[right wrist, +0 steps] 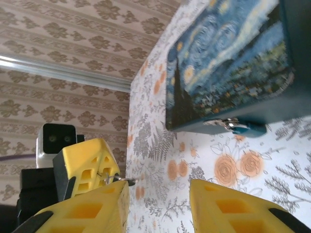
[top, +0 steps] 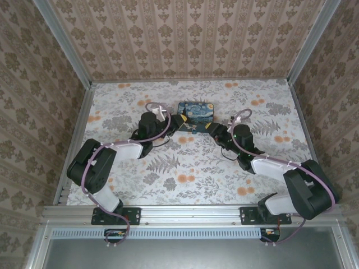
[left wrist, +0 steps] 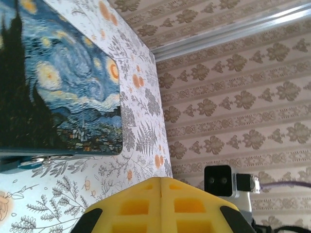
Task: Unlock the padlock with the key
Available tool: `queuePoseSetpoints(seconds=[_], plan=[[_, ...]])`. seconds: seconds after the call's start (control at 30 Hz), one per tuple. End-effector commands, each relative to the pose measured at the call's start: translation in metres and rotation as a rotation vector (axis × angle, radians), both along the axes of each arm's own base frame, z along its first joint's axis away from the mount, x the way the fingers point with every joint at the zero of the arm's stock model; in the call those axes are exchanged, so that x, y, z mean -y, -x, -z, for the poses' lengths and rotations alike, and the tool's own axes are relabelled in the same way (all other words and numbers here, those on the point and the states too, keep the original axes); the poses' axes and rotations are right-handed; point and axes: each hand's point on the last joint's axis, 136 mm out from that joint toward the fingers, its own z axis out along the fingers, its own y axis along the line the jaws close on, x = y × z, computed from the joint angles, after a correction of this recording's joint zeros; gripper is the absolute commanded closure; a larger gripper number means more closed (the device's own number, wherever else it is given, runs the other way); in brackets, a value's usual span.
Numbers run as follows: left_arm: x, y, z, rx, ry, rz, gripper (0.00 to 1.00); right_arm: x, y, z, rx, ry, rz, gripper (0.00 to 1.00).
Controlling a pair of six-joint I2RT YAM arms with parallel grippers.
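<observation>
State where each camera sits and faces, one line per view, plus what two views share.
Top external: above and behind the arms, looking down on the table; both arms, left claw and right claw near the tin.
Left wrist: on the left arm, looking along the table past the tin to the wall; its shut claw at bottom.
Right wrist: on the right arm, facing the tin's side; its open claw at bottom, left claw beyond.
Shared: both wrist views show the tin and the padlock at its edge.
</observation>
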Motion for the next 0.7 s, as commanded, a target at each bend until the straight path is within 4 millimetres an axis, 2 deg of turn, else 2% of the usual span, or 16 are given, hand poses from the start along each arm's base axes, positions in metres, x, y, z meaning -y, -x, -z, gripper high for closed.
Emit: queuePoseSetpoints(seconds=[0.0, 0.07, 0.27, 0.47, 0.67], plan=[[0.008, 0.008, -0.042, 0.158, 0.036, 0.112, 1.0, -0.019, 0.003, -0.036, 0.154, -0.003, -0.146, 0.59], [0.011, 0.01, -0.049, 0.183, 0.048, 0.134, 1.0, -0.03, 0.002, -0.052, 0.21, -0.023, -0.203, 0.58], [0.014, 0.013, -0.057, 0.197, 0.057, 0.155, 1.0, -0.052, -0.005, -0.067, 0.283, -0.105, -0.286, 0.55], [0.018, 0.016, -0.058, 0.196, 0.062, 0.166, 1.0, -0.068, -0.013, -0.064, 0.29, -0.145, -0.304, 0.56], [0.02, 0.015, -0.053, 0.18, 0.059, 0.151, 1.0, -0.074, -0.017, -0.057, 0.278, -0.185, -0.305, 0.6]])
